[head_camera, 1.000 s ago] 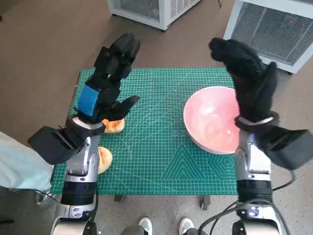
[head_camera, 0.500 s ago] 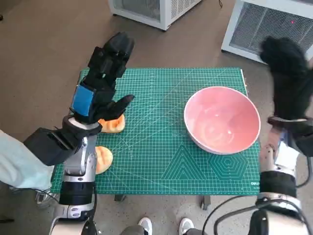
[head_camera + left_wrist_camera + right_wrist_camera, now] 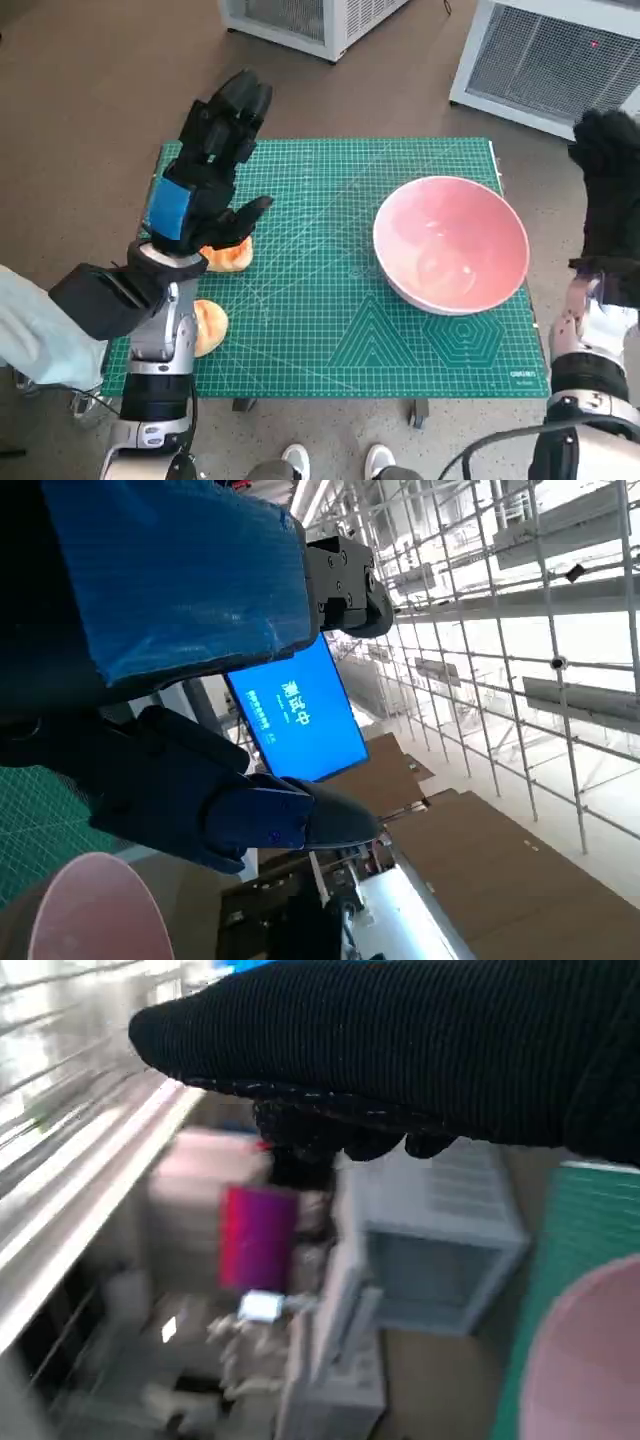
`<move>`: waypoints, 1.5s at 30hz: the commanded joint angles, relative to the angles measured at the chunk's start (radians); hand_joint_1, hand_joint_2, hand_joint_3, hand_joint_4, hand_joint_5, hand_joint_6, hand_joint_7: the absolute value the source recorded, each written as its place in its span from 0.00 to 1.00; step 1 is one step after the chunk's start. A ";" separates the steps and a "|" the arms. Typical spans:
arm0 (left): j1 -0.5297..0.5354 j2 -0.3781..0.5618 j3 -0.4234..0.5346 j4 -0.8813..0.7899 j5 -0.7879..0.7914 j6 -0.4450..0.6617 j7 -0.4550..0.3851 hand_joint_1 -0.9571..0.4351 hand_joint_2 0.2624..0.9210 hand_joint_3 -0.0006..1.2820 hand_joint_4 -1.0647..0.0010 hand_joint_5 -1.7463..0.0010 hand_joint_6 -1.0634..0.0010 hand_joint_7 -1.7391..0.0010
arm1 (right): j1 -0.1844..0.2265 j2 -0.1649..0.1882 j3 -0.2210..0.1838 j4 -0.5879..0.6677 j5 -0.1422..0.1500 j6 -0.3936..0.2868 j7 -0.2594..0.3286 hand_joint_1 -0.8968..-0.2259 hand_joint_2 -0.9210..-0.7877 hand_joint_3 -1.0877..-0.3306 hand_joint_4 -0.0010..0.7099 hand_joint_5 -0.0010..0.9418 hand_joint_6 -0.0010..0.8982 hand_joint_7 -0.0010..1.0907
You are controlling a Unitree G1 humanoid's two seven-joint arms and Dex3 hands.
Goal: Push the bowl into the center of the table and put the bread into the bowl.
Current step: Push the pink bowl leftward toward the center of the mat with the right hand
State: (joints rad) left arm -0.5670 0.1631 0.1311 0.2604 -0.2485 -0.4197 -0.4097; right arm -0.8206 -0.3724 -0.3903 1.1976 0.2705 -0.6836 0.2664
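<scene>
Past the green mat's right edge, the right hand has swung outward off the bowl.

green mat, pink bowl, bread

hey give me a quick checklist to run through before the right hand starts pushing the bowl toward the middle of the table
1. Bowl upright on the green mat: ok.
2. Bowl empty: ok.
3. Right hand against the bowl's outer side: not ok, it hangs raised beyond the table's right edge.
4. Right hand free: ok, holds nothing.
5. Mat centre free of obstacles: ok.
6. Left hand out of the push path: ok, it hovers over the bread at the left edge.
</scene>
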 commanded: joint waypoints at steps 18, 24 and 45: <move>0.034 0.024 0.015 -0.023 -0.016 0.007 -0.003 0.19 1.00 0.24 0.88 1.00 0.98 0.74 | 0.030 0.100 -0.031 0.117 -0.016 0.205 -0.111 0.53 0.00 0.18 0.28 0.01 0.20 0.23; 0.049 0.033 0.014 -0.037 -0.008 0.003 0.002 0.18 1.00 0.24 0.89 1.00 0.96 0.77 | 0.018 0.136 -0.033 0.118 -0.012 0.222 -0.096 0.52 0.00 0.18 0.29 0.01 0.21 0.22; 0.097 0.062 0.033 -0.082 0.004 -0.002 0.021 0.17 1.00 0.24 0.90 1.00 0.92 0.83 | -0.058 0.232 -0.062 0.116 0.007 0.263 -0.042 0.53 0.00 0.25 0.31 0.00 0.26 0.20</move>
State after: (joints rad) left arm -0.4858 0.2116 0.1536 0.2031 -0.2448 -0.4164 -0.3962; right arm -0.8783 -0.1557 -0.4508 1.3006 0.2775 -0.4397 0.2146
